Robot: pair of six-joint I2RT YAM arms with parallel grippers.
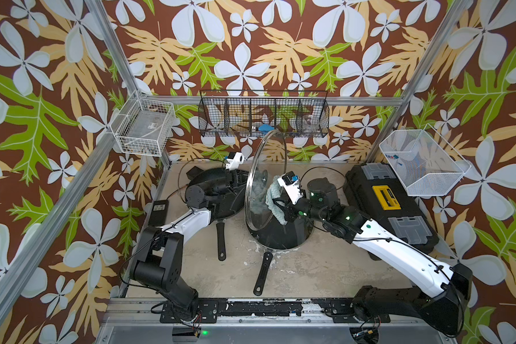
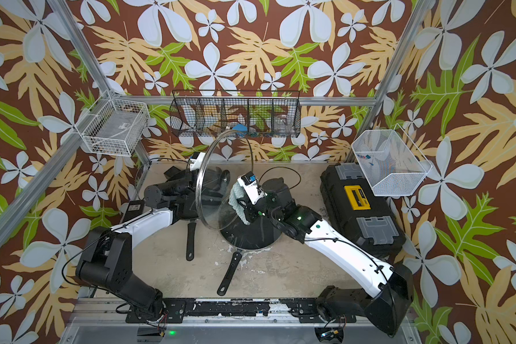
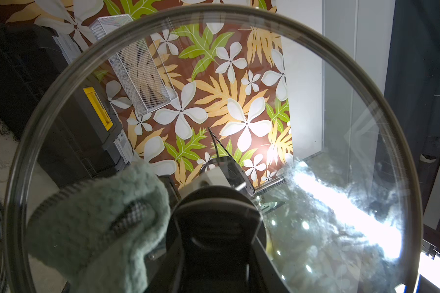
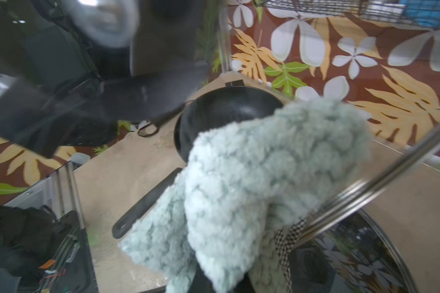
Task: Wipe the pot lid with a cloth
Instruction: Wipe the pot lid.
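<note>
Clear glass ringed in thin silvery metal, the one pot lid [image 1: 265,155] being wiped stands on edge above the middle of the table [image 1: 295,274]. Its black central handle is pinched in the closed jaws of the left gripper [image 3: 215,228]. The single cloth [image 1: 276,196], fluffy and pale teal-mint, is bunched in the clamped right gripper [image 1: 281,208]. It is pressed against the face of the glass away from the handle and covers only a small part of it.

From the left wrist view the flowered wallpaper reads sharply through most of the lid, while one stretch carries bright glare and a mottled haze. Whether the lid's lower edge touches anything beneath cannot be told.

Counted across both top views:
- two arms and two grippers
- two glass lids
- two black pans
- one cloth
- one black toolbox [image 1: 390,208] with a yellow latch
- three wire baskets

The back pan [image 1: 230,205] sits under the left arm. The near pan [image 1: 262,274] carries the second lid [image 1: 289,235], lying flat. The left white basket [image 1: 143,128], black basket [image 1: 262,117] and right white basket [image 1: 420,163] hang on the frame.
</note>
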